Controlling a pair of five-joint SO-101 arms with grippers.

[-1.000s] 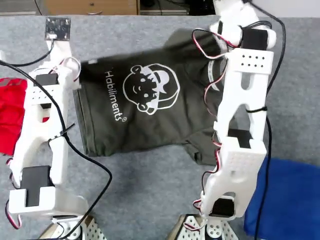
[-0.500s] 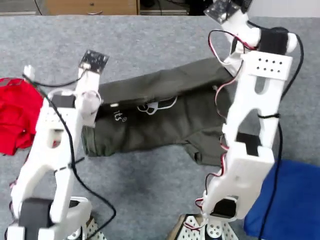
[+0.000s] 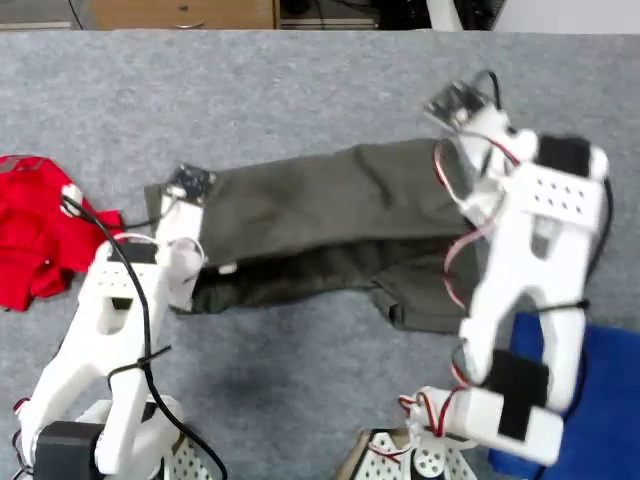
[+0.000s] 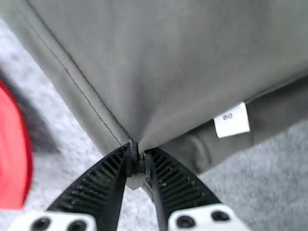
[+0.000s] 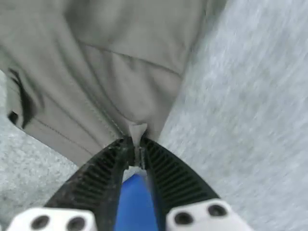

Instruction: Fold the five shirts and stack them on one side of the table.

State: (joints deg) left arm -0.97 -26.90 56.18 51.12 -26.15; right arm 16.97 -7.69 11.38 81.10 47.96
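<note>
An olive-green shirt (image 3: 320,220) lies across the middle of the grey table, its far half pulled over toward the near side so the print is hidden. My left gripper (image 4: 138,156) is shut on the shirt's hem (image 4: 120,130) at its left end, where a white label (image 4: 231,119) hangs. My right gripper (image 5: 136,144) is shut on the shirt's edge (image 5: 139,130) at the right end. In the high view the left arm (image 3: 130,310) and the right arm (image 3: 530,260) stand over the two ends of the fold.
A crumpled red shirt (image 3: 35,240) lies at the table's left edge. A blue shirt (image 3: 590,390) lies at the near right corner, beside the right arm's base. Bare grey table (image 3: 290,90) stretches behind the green shirt.
Both arms drew the shirt's far edge toward the near side, folding it over. The printed front is now covered, and both wrists sit closer to the front.
</note>
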